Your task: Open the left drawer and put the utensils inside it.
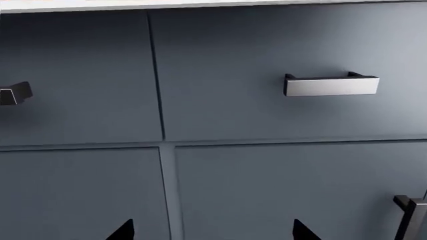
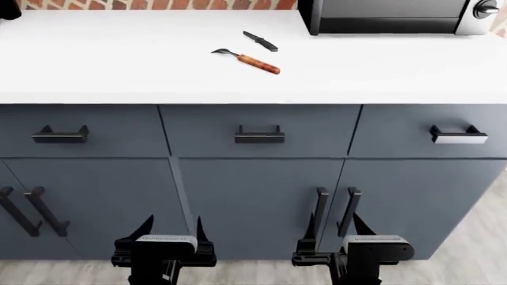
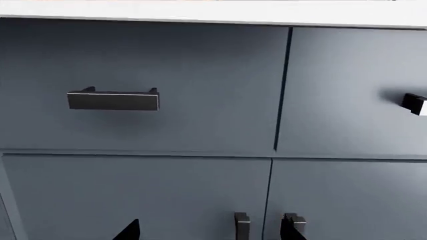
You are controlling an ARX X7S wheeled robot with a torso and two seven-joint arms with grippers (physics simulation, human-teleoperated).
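Note:
The left drawer (image 2: 103, 122) is shut; its dark slate-blue front has a horizontal bar handle (image 2: 60, 136). In the left wrist view the same drawer (image 1: 80, 75) lies left of the seam, with only the end of its handle (image 1: 15, 93) showing. The utensils lie on the white counter (image 2: 119, 59): a fork (image 2: 247, 60) with an orange-brown handle, and a dark knife (image 2: 260, 41) just behind it. My left gripper (image 2: 172, 229) (image 1: 213, 232) hangs open and empty, low before the cabinet doors. My right gripper (image 2: 333, 230) (image 3: 210, 231) is also open and empty, at the same height.
A middle drawer (image 2: 259, 135) (image 1: 331, 85) (image 3: 113, 100) and a right drawer (image 2: 459, 135) lie to the right of the left one. Below are cabinet doors with vertical handles (image 2: 321, 209). A dark appliance (image 2: 388, 15) stands at the counter's back right, against a brick wall.

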